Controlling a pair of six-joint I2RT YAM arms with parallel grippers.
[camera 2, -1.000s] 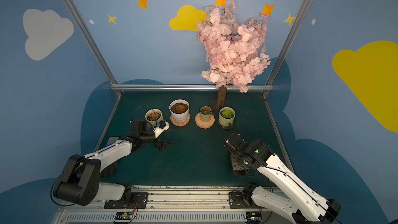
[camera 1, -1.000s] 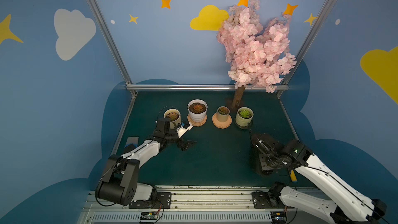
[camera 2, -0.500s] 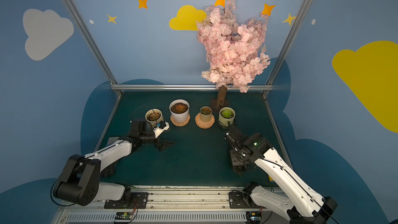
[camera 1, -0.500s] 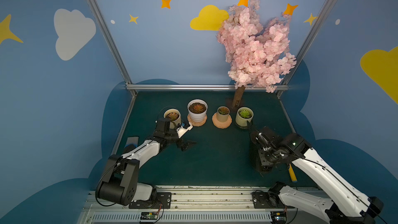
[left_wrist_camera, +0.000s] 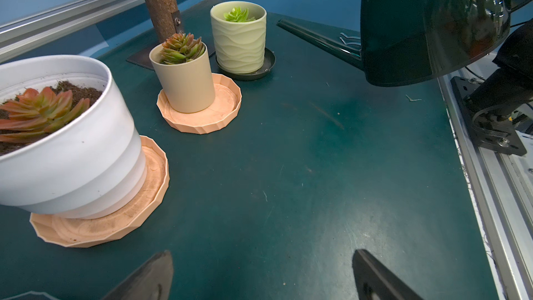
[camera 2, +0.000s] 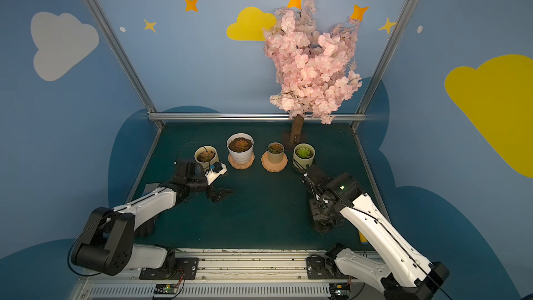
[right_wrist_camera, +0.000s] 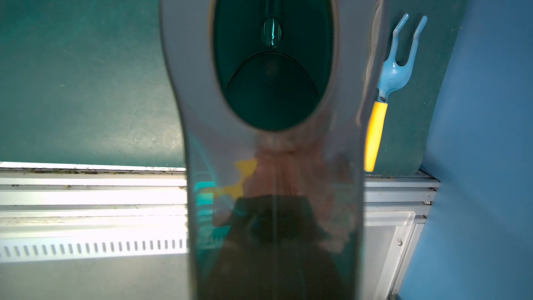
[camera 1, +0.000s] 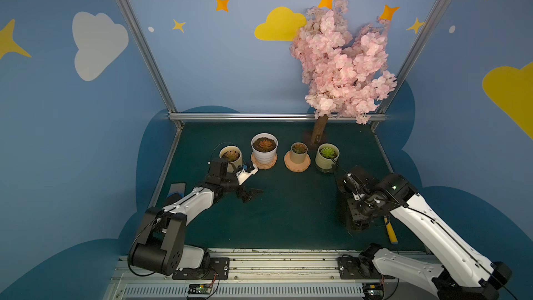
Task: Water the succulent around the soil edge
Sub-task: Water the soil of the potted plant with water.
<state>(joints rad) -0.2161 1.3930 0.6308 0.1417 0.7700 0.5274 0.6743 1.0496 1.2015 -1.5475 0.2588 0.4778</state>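
Four potted succulents stand in a row across the mat; the rightmost is a green succulent (camera 1: 327, 152) in a pale green pot (left_wrist_camera: 239, 44). My right gripper (camera 1: 354, 190) is shut on the handle of a dark green watering can (left_wrist_camera: 432, 24) and holds it off the mat. The can's thin spout (left_wrist_camera: 317, 38) points at the pale green pot, and its tip is close to the near rim. In the right wrist view the can (right_wrist_camera: 274, 82) hides the fingers. My left gripper (left_wrist_camera: 261, 255) is open and empty low over the mat, in front of the white pot (camera 1: 264, 151).
A pink blossom tree (camera 1: 340, 62) rises behind the pots at the back right. A blue fork with a yellow handle (right_wrist_camera: 386, 90) lies on the mat by the right wall. Peach saucers (left_wrist_camera: 202, 116) sit under the two middle pots. A cream pot (camera 1: 230, 157) stands just behind my left wrist.
My right arm has carried the watering can forward and up, bringing the spout closer to the pale green pot. The left arm has not moved.
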